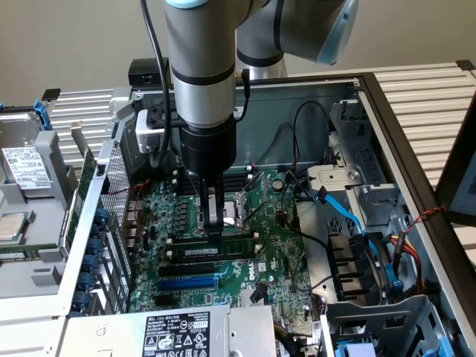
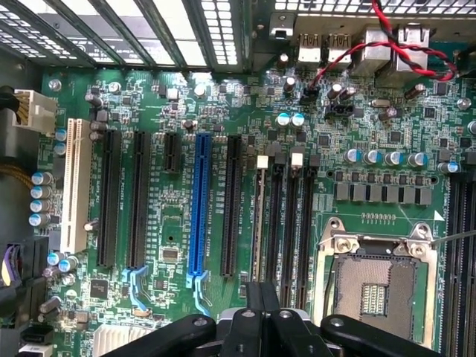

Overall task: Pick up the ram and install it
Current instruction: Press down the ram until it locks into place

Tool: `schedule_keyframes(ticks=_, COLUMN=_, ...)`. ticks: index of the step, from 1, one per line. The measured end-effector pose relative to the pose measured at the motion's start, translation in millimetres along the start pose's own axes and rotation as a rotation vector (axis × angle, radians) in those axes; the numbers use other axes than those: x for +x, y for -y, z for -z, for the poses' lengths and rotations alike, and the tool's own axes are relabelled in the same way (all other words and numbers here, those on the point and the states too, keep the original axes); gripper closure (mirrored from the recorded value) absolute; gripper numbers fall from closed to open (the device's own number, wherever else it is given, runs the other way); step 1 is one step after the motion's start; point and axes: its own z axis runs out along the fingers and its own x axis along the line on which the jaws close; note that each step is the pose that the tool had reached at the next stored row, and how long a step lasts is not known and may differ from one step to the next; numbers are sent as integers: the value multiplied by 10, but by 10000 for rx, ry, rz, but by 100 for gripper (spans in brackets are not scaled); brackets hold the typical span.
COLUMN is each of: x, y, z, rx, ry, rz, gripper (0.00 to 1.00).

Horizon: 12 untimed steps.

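Dark-green ram (image 1: 216, 251) lies lengthwise in a memory slot on the motherboard (image 1: 275, 260), directly beneath the fingers (image 1: 214, 236), whose tips press on its upper edge near mid-length. The fingers are fully closed, the two black pads (image 2: 262, 297) meeting with no gap and nothing clasped between them. Just beyond the fingers sits the open silver CPU socket (image 1: 239, 206); on their near side runs the blue expansion slot (image 1: 190, 282). The board is mounted in an open metal computer case (image 1: 349, 89), which rests on a slatted grey table (image 1: 431, 97).
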Motion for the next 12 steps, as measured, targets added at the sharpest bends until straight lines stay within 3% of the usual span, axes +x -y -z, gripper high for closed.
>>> schedule_keyframes(ticks=12, x=20, y=-2, z=-11, rx=2, ry=104, rz=76, gripper=90)
